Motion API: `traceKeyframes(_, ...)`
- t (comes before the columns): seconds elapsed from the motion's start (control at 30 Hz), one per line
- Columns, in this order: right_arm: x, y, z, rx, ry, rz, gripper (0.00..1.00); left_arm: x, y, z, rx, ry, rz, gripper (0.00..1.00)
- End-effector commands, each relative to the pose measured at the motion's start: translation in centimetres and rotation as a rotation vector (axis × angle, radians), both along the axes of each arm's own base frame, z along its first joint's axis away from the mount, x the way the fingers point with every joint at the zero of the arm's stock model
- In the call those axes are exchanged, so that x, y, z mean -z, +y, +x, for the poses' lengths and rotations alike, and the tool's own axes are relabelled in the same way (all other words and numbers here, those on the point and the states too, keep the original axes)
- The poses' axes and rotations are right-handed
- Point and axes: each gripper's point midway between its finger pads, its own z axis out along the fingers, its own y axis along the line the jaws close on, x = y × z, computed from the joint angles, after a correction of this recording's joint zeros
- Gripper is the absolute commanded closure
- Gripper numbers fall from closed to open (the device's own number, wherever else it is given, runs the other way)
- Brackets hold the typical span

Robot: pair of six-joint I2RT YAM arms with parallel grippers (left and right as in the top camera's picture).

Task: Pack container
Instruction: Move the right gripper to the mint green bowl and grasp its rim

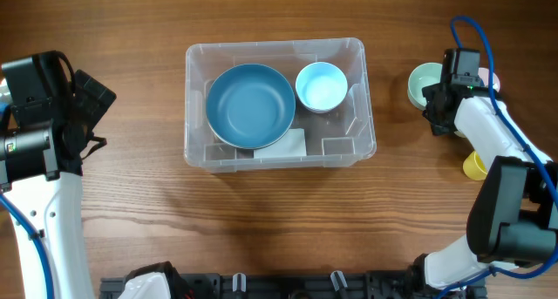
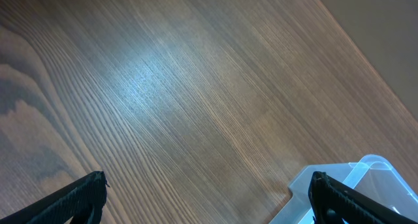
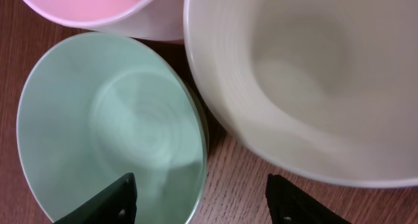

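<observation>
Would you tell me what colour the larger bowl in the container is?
The larger bowl is blue, best seen in the overhead view.

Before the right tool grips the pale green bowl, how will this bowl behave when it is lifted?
The pale green bowl looks like thin, rigid plastic, so it is probably light and stiff. Its glossy inside suggests the rim could slip in the open right tool. With its flat base, it should slide rather than tip if pushed.
</observation>
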Motion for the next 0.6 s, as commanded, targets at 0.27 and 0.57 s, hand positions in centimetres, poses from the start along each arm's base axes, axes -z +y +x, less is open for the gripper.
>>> traceKeyframes(0.27,0.9,-1.0,-0.4,0.021,0.034,-0.048,0.47,-0.8,0.2,0.0,-0.009,-0.021,0.005,0.00)
traceKeyframes(0.57,2.6,-0.9,-0.5,0.019,0.068,-0.040,0.49,-0.8,0.2,0.0,-0.009,-0.022,0.005,0.00)
